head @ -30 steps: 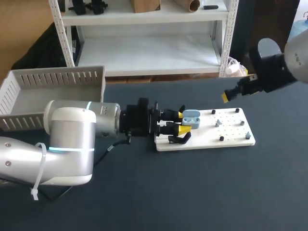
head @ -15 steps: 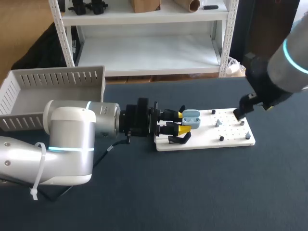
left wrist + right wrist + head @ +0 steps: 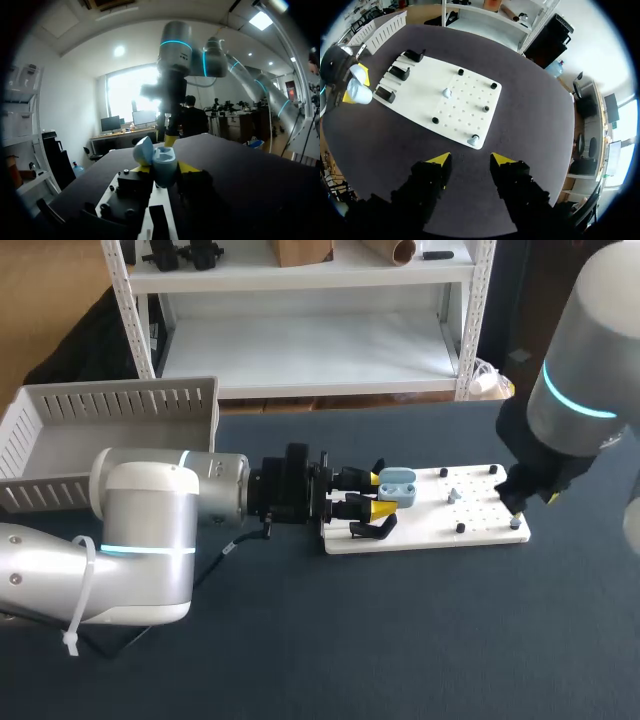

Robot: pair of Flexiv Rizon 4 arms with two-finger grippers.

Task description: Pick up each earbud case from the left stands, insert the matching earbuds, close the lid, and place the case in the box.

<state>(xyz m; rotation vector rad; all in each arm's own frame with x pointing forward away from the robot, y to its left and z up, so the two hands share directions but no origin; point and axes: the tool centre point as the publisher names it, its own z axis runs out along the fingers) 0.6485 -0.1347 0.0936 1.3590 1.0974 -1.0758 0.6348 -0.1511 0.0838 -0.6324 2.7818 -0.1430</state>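
Note:
A light blue earbud case (image 3: pixel 398 486) with its lid up is held over the left end of the white pegboard (image 3: pixel 480 530), my left gripper (image 3: pixel 376 494) shut on it. In the left wrist view the case (image 3: pixel 161 161) sits between the yellow tips. My right gripper (image 3: pixel 515 506) hangs over the board's right end. Seen from its wrist, the right gripper (image 3: pixel 470 159) is open with nothing between the fingers. A white earbud (image 3: pixel 473 141) lies on the board just ahead of it. A second earbud (image 3: pixel 447 93) lies mid-board.
Black stands (image 3: pixel 400 73) line the board's left end, and black pegs (image 3: pixel 493 86) dot its right half. A grey slatted box (image 3: pixel 110 410) stands at the table's back left. The dark table (image 3: pixel 420 640) lies bare in front of the board.
My right arm has swung down from the back right to just above the board's right end. The left arm and the case have stayed still.

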